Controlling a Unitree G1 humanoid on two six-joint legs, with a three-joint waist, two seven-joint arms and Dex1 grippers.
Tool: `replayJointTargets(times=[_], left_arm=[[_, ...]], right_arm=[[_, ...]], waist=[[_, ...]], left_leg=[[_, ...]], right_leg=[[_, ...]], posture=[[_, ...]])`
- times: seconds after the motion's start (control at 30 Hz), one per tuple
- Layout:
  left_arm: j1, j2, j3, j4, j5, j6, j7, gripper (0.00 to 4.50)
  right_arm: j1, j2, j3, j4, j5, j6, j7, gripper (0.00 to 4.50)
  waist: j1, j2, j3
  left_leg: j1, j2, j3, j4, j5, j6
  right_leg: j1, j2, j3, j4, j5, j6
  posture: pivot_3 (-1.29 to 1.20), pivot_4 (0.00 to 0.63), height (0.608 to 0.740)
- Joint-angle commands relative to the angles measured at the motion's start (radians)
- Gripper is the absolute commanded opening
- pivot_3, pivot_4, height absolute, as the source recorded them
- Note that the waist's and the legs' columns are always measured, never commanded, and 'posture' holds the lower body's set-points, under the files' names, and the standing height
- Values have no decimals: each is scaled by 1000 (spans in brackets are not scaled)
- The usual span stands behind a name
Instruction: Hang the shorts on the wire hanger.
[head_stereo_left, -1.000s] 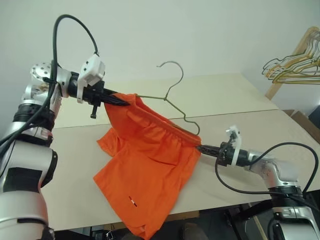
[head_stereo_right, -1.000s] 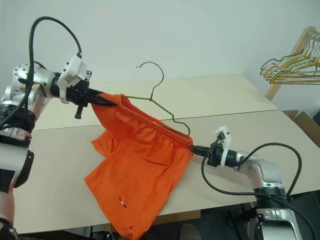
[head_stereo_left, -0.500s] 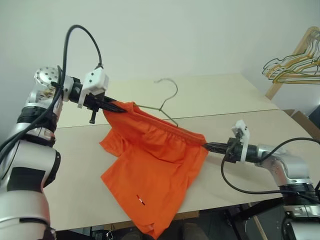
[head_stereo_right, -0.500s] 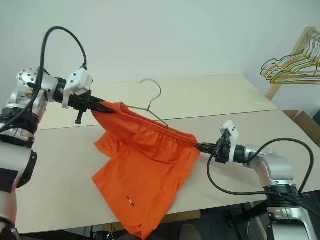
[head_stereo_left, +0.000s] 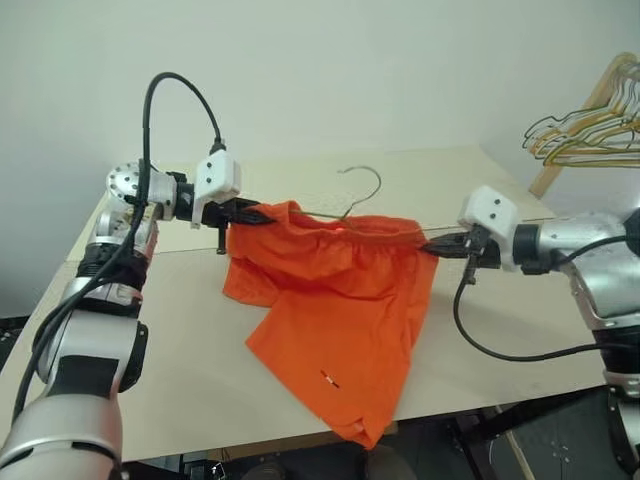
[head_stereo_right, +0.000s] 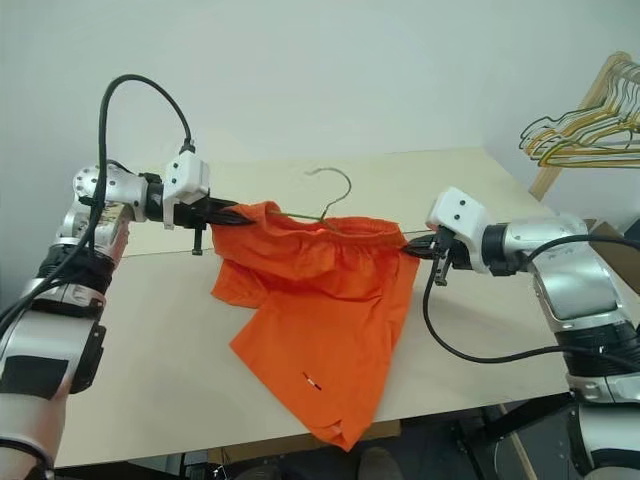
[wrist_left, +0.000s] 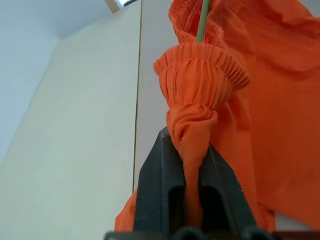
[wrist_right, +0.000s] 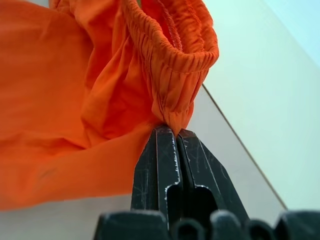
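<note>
Head views: since a second ago my right gripper (head_stereo_left: 437, 249) has risen, so the waistband I hold now runs level instead of sloping. The shorts (head_stereo_left: 345, 320), bright orange, hang over the table (head_stereo_left: 150, 340); the wire hanger (head_stereo_right: 335, 200) hook shows above the waistband.

Left wrist: left gripper (wrist_left: 187, 150) pinching bunched waistband.

Right wrist: fingers (wrist_right: 165, 165) pressed together on the waistband's end.

Silver-grey jointed arms, black looping cables, white wrist housings — black fingers (wrist_left: 155, 190)
</note>
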Motion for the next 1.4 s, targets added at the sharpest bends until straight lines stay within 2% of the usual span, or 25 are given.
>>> replayJointTargets(times=[0.03,0.1,0.37,0.47,0.57,0.93,1.4], left_arm=[[36,-5,55,-90,-8,42,42,0],[75,-15,69,-138,-13,69,60,0],[162,-55,131,-266,-46,152,145,0],[178,-56,150,-297,-57,170,143,0],[192,-53,158,-320,-69,184,134,0],[203,-85,172,-343,-78,194,130,0],[221,-117,203,-387,-145,235,99,0]], right_arm=[[-73,-5,-5,22,-45,-110,18,24],[-90,2,1,30,-62,-194,34,24],[-124,31,32,72,-105,-335,90,24],[-133,22,60,101,-144,-364,112,653],[-152,30,84,152,-215,-387,78,1506],[-186,83,57,166,-100,-243,182,1506],[-220,162,84,242,-128,-115,152,1506]], waist=[[0,0,0],[0,0,0],[2,0,0],[-1,0,0],[-4,0,0],[-25,0,0],[-29,0,0]], left_leg=[[0,0,0,0,0,0],[0,0,0,0,0,0],[0,0,1,0,0,-1],[1,0,1,0,1,-1],[1,0,1,0,1,-1],[1,0,1,0,1,-2],[1,0,1,0,1,-2]], right_leg=[[0,0,0,0,0,0],[0,0,0,0,0,0],[1,0,-1,0,0,0],[1,0,-1,0,0,0],[1,0,-1,0,0,0],[2,0,-2,0,0,0],[2,0,-2,0,0,0]], posture=[[-51,0,740],[-50,0,740],[-44,0,740],[-43,0,740],[-43,0,740],[-52,0,740],[-51,0,740]])
